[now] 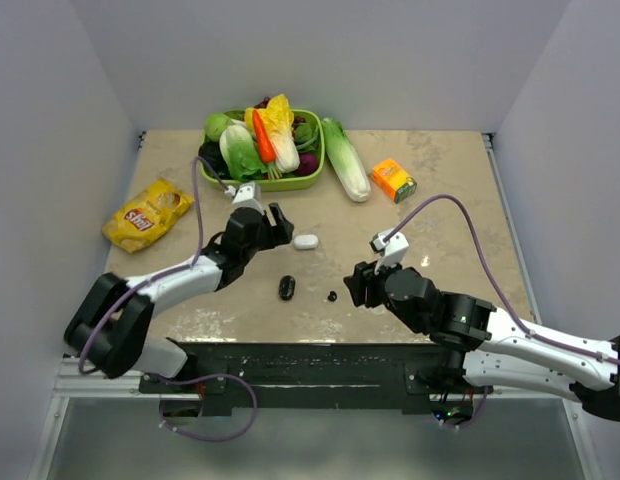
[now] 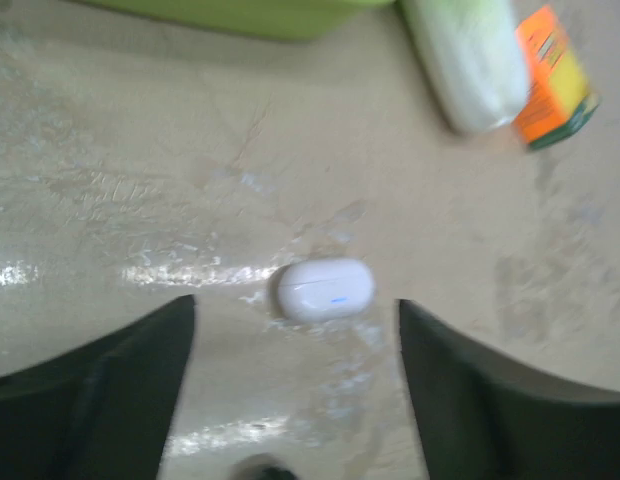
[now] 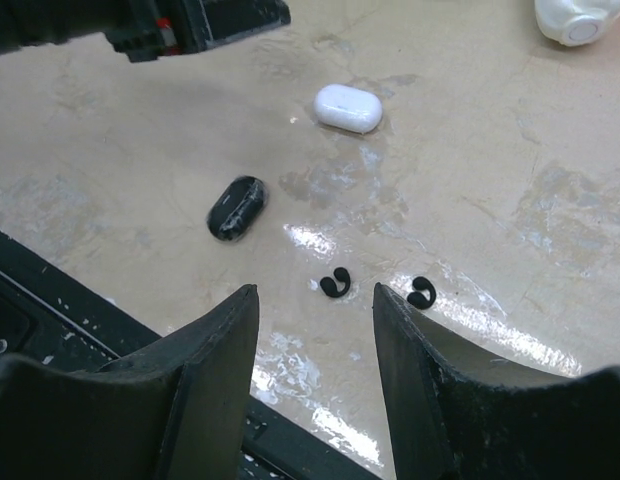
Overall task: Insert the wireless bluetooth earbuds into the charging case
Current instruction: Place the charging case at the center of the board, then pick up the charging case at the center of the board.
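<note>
Left of the table's middle, the left gripper [image 1: 278, 228] hung with its jaws apart and empty. The white case [image 2: 325, 290] lay shut just beyond its fingers (touching neither, as far as the wrist view showed). Nearer, and slightly left, lay the black case [image 3: 236, 208], also shut. Right of that, two black earbuds [image 3: 335, 285] sat loose on the table [image 1: 460, 215], a little apart. The left one was directly ahead of the right gripper [image 1: 352, 284], whose jaws stood open around nothing. No white buds were visible (whether they sat inside a case, I could not tell).

The buds looked very light, hard and glossy, each far smaller than a finger, so a careless pinch would likely flick them away. Across the thicker part of the hooked body, from above, seemed the best hold. The cases looked smooth and apt to slide, and a lid would need opening first.

At the far left lay a chip bag [image 1: 148, 213], then a green basket [image 1: 315, 170] of vegetables, a cabbage [image 1: 345, 158] and an orange box [image 1: 394, 180], all well apart from the buds. Only the two arms, working close together, seemed likely to get in each other's way.
</note>
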Tool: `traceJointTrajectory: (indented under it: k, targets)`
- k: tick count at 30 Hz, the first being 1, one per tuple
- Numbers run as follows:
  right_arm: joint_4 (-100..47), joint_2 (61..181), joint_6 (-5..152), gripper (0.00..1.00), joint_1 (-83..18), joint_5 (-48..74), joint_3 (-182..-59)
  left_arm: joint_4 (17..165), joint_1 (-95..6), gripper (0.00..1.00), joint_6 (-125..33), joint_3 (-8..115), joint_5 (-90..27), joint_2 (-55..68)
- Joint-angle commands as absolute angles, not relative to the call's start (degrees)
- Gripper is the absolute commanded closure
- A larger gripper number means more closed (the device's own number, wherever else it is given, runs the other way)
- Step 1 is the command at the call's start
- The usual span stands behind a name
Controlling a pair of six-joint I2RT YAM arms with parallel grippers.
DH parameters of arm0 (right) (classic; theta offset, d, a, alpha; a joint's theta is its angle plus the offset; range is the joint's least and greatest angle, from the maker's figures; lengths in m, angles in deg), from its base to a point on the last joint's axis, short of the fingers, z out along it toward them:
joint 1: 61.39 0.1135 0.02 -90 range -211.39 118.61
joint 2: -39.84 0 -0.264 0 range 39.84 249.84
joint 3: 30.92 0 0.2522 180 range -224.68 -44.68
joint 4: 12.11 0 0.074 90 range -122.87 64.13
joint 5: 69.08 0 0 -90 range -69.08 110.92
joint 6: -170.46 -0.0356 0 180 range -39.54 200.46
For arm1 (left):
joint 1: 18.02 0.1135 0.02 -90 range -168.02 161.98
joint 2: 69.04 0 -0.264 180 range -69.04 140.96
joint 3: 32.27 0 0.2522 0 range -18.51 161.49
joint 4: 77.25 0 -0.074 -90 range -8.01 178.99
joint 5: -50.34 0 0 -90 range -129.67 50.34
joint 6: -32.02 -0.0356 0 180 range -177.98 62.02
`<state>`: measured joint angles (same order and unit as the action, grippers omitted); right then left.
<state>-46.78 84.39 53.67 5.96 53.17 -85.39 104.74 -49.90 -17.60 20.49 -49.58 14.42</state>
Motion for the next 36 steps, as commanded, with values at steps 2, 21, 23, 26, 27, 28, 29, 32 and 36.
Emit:
traceJointTrajectory:
  k: [2, 21, 23, 26, 27, 28, 29, 32, 36]
  targets:
    - [-41.61, 85.63, 56.81, 0.47, 5.93, 54.67, -89.42, 91.65, -58.09, 0.0, -16.16, 22.18, -73.22, 1.91]
    - [-34.67, 97.59, 62.61, 0.42, 5.93, 63.16, -95.4, 93.45, -69.18, 0.0, -8.32, 21.93, -79.75, 9.98]
    - [-31.42, 95.48, 63.31, 0.41, 5.93, 65.03, -92.6, 95.92, -69.09, 0.0, -8.42, 19.03, -79.31, 8.67]
    - [-26.41, 92.67, 66.65, 0.41, 5.93, 67.23, -88.81, 98.74, -69.18, 0.0, -5.69, 16.56, -75.45, 7.09]
    - [-25.35, 91.88, 69.36, 0.4, 5.93, 67.23, -88.02, 99.7, -69.35, 0.0, -5.43, 16.03, -74.39, 6.64]
    - [-23.43, 91.7, 70.25, 0.4, 5.93, 67.58, -86.97, 101.36, -69.44, 0.0, -5.08, 14.98, -73.34, 6.29]
    - [-23.24, 91.43, 70.96, 0.4, 5.93, 67.85, -86.61, 101.73, -69.61, 0.0, -4.99, 14.8, -73.33, 5.76]
    - [-24.11, 90.82, 71.06, 0.39, 5.93, 68.99, -86.17, 101.47, -69.79, 0.0, -5.25, 14.45, -73.5, 5.58]
    - [-23.15, 91.16, 72.02, 0.38, 5.93, 69.34, -84.51, 101.9, -70.23, 0.0, -5.43, 12.96, -74.03, 5.76]
